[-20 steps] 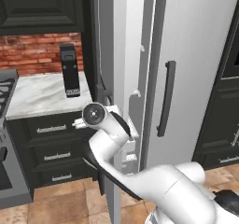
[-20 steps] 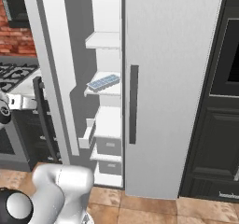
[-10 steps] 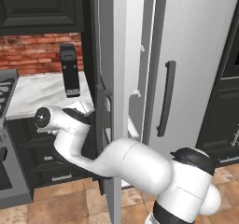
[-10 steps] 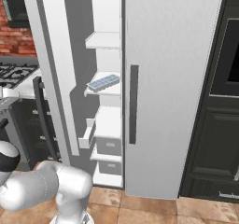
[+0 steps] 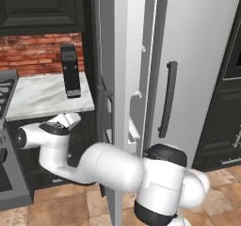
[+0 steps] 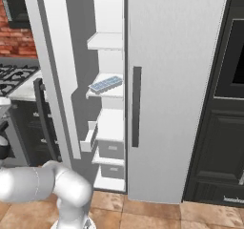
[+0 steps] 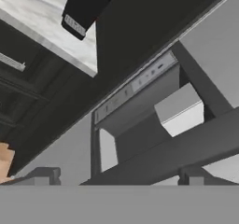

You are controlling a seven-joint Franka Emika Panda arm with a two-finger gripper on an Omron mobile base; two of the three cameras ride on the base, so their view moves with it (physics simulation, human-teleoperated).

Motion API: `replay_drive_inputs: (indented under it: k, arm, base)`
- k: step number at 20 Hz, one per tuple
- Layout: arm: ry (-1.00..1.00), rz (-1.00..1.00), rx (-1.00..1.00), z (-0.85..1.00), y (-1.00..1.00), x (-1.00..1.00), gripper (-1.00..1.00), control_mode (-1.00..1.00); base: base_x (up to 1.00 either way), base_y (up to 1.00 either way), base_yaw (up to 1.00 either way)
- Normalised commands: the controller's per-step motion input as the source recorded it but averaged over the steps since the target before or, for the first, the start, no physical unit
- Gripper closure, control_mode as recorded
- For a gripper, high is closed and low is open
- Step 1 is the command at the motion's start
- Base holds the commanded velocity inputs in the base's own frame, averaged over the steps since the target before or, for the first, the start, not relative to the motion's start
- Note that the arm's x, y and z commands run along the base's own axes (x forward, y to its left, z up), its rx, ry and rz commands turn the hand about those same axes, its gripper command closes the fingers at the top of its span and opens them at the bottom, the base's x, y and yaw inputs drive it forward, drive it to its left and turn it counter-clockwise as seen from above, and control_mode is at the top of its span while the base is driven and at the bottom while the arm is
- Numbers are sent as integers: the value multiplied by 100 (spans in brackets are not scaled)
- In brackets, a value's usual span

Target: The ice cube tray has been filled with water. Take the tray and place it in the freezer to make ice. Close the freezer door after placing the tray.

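Since the earlier frame the arm has swung further left of the freezer door (image 5: 123, 79), and the gripper (image 5: 70, 120) now hangs outside it with fingers apart, holding nothing. The ice cube tray (image 6: 105, 84) already lies on a freezer (image 6: 109, 128) shelf. To close well, push the door's outer face steadily. The right base view shows the tray; the hand view shows the dispenser panel (image 7: 140, 120).
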Motion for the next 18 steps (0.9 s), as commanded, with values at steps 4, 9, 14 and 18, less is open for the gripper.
replay_drive_inputs:
  k: [4, 9, 14, 18]
  arm:
    - [-16, -4, -8, -55, -1, 0, -100, -100]
    - [-1, -4, -1, -15, -15, 6, -100, -100]
    - [15, -5, 0, 0, -24, 2, -100, -100]
    - [13, -10, 0, -6, -34, 0, -100, -100]
  base:
    - [0, 0, 0]
    - [0, 0, 0]
    - [0, 0, 0]
    - [0, 0, 0]
